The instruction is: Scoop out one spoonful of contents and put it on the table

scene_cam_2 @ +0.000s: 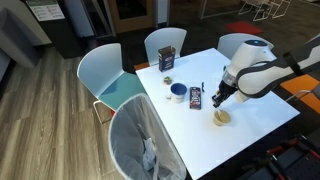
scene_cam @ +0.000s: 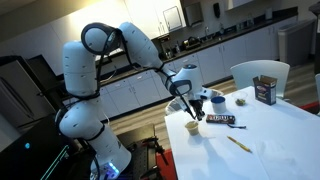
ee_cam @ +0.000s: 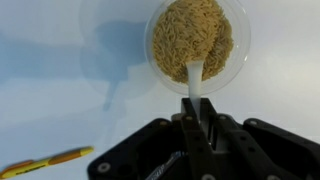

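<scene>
A clear bowl [ee_cam: 192,40] filled with tan grain-like contents sits on the white table [ee_cam: 60,90]. My gripper [ee_cam: 197,118] is shut on the handle of a white spoon [ee_cam: 194,78], and the spoon's tip dips into the near edge of the contents. In both exterior views the gripper [scene_cam: 189,108] [scene_cam_2: 219,99] hangs just above the bowl [scene_cam: 194,126] [scene_cam_2: 221,118], near the table [scene_cam: 275,140] [scene_cam_2: 255,135] edge. The spoon's bowl is buried in the grain.
On the table lie a dark wrapped bar [scene_cam: 221,120] [scene_cam_2: 195,97], a blue cup [scene_cam: 217,101] [scene_cam_2: 177,92], a dark box [scene_cam: 265,90] [scene_cam_2: 167,60] and an orange pencil [scene_cam: 238,143] [ee_cam: 45,160]. Pale chairs [scene_cam_2: 112,85] [scene_cam_2: 140,140] [scene_cam: 258,72] ring the table.
</scene>
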Controlling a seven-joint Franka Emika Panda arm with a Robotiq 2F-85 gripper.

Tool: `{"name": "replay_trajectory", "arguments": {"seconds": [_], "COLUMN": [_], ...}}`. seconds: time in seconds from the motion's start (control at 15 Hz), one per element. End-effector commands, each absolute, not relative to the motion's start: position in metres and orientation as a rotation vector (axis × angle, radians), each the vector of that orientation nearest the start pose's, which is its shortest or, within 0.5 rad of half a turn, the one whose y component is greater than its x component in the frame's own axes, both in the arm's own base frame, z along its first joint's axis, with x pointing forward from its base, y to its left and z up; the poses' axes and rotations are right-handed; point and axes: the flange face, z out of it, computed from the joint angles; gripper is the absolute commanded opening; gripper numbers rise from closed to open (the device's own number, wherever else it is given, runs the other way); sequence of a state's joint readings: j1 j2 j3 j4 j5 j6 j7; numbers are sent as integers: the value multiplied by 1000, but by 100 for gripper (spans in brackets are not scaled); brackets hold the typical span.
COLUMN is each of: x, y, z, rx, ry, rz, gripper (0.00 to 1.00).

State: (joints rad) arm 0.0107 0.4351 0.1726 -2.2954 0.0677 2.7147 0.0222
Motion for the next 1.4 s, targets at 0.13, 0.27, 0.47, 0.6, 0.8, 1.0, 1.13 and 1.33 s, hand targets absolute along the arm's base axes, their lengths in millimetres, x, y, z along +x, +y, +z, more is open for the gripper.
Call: {"name": "replay_trajectory", "arguments": {"seconds": [0.13, 0.27, 0.47, 0.6, 0.8, 1.0, 1.13, 1.33], "x": [510, 512, 516, 517, 515, 513, 512, 512], "y": [92, 92, 93, 95, 97, 100, 102, 105], "z": [179, 182, 185, 185, 187, 191, 195, 202], "rx": [-3051, -3052, -3048, -3047, -3048, -3053, -3056, -3060], "ry": [-107, -104, -113, -117, -121, -131, -135, -139], "rz": [28, 20, 10, 9, 8, -13, -27, -53], "gripper": [3, 3, 3, 3, 3, 3, 3, 3]}}
